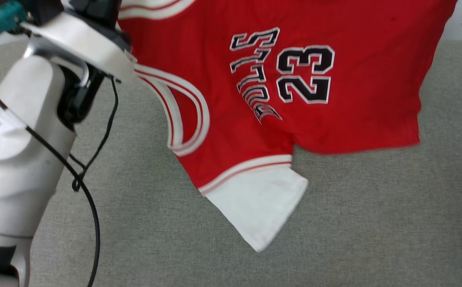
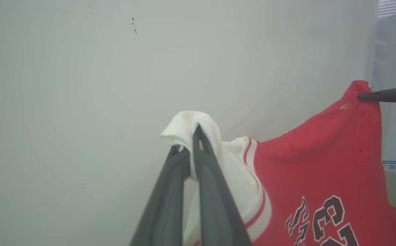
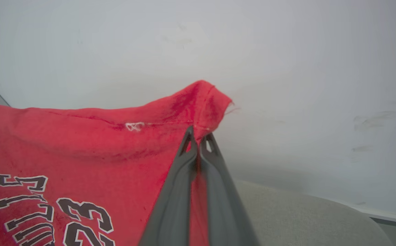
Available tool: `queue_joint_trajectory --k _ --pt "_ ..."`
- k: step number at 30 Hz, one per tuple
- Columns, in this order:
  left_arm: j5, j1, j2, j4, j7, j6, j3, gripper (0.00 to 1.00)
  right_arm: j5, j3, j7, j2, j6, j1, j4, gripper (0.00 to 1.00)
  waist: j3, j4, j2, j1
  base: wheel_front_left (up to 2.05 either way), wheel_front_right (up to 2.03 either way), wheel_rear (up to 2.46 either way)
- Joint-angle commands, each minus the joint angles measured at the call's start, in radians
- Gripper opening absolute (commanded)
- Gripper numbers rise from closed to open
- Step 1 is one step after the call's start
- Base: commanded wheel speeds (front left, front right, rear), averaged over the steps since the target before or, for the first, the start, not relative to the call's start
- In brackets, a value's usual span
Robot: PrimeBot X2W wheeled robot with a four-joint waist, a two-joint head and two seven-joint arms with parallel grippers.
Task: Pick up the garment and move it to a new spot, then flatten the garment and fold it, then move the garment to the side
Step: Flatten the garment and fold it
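While my left claw (image 2: 188, 145) clamps tight on a white sleeve (image 2: 184, 126) at the lower middle of its wrist view, my right claw (image 3: 198, 136) pinches a red corner (image 3: 208, 99) at the centre of its own. Between them the garment (image 1: 354, 111) hangs spread across the top of the head view. Its other white sleeve (image 1: 259, 203) dangles at lower centre over the grey surface (image 1: 374, 223).

Garment's top and print cut off at the edges

Head view: the garment (image 1: 354, 91) is clipped by the top edge, its upper left corner tucked behind the left arm (image 1: 19, 139), its lower hem smeared. Left wrist view: the print (image 2: 324, 222) is chopped at the bottom, and the sticker (image 2: 389, 166) is too small to read.
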Motion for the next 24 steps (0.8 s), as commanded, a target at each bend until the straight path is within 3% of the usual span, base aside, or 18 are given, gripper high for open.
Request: queue_joint_trajectory --k 1,14,24 --pt "0.006 -0.043 -0.006 0.017 0.007 0.002 -0.003 0.00 -0.008 0.001 -0.010 0.009 -0.001 -0.037 0.013 0.00 -0.015 -0.009 -0.0001 0.0000 0.00 0.00 0.00" --pt "0.012 -0.305 -0.036 0.201 0.086 0.001 -0.043 0.00 -0.046 -0.027 -0.041 0.065 -0.001 -0.263 0.196 0.00 -0.050 -0.015 -0.0001 0.0000 0.00 0.00 0.00" --pt "0.058 -0.541 -0.066 0.384 0.129 0.002 -0.074 0.00 -0.112 -0.050 -0.084 0.122 -0.001 -0.454 0.378 0.00 0.038 -0.027 -0.0001 0.0000 0.00 0.00 0.00"
